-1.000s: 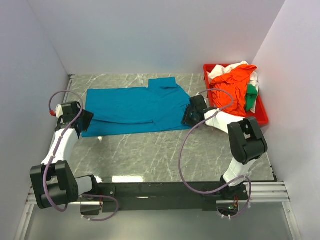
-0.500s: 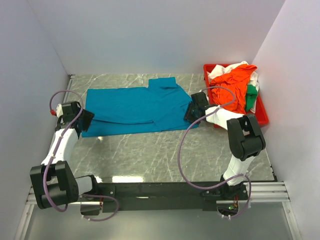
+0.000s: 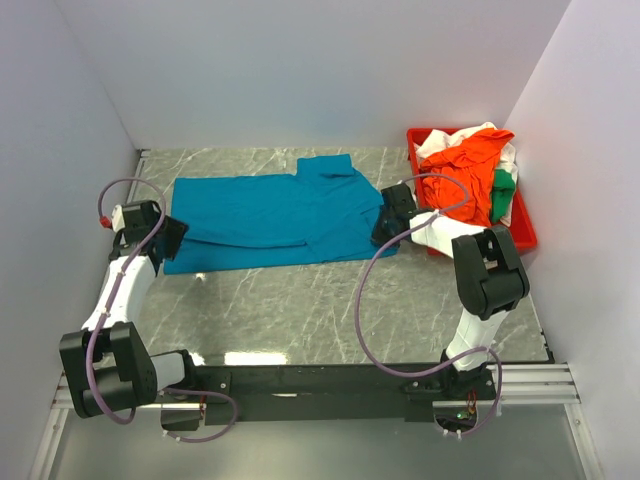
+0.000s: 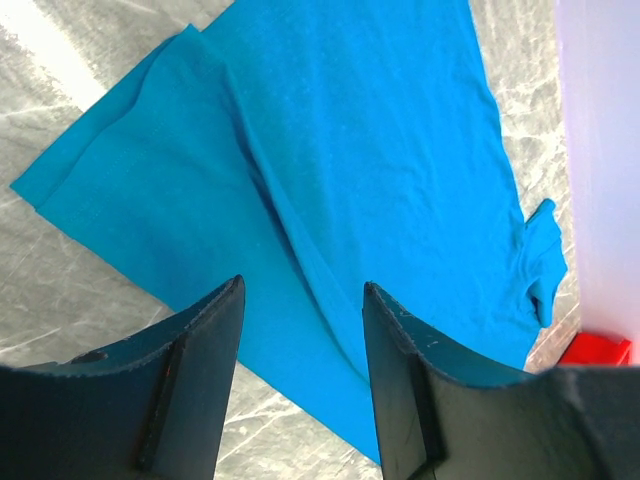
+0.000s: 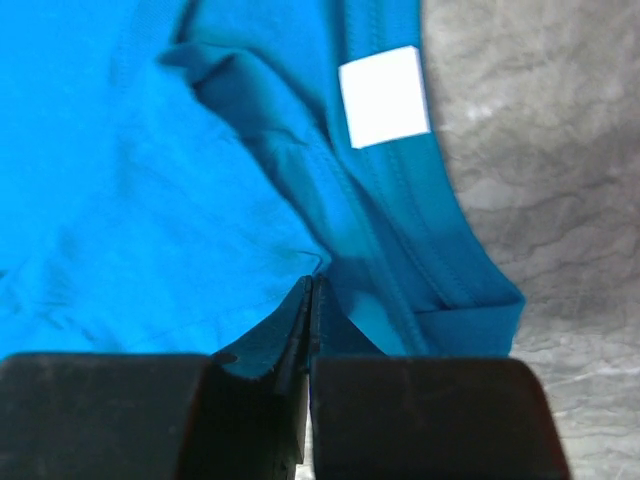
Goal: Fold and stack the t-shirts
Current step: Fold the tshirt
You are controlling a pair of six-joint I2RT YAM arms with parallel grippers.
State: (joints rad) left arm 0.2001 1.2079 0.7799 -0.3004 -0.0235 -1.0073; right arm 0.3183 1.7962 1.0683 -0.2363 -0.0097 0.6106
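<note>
The soft teal-blue t-shirt [image 3: 270, 215] lies spread on the grey marbled worktop [image 3: 300, 310], left of the red plastic tray [image 3: 527, 238], its collar end nearest the tray and its hem end farthest from it. One long side looks turned in over the body, so I judge a first lengthwise fold made. The crosswise folds are not yet done, and no folded stack shows anywhere. Inside the tray a heap of bright orange, white and green t-shirts [image 3: 462, 170] sits crumpled and unfolded, so most of the task lies ahead. The right gripper [image 5: 311, 285] is down at the collar corner just beside the tray, its fingers clenched together. A ridge of teal cloth runs up into their tips near the white sewn-in label [image 5: 383, 97]. It reads as a pinch on the shirt, though how much cloth is caught is hidden. The left gripper [image 4: 300, 290] hovers over the hem end, well apart from the tray. Its fingers are released and spread with nothing between them, and the cloth's edge is below. Room is tight by the tray's rim and along the back wall, where the sleeve lies close. The side wall farthest from the tray crowds the left arm. The broad open strip runs on the near side of the shirt, toward the arm bases, and it suits a fold drawn away from the tray.
</note>
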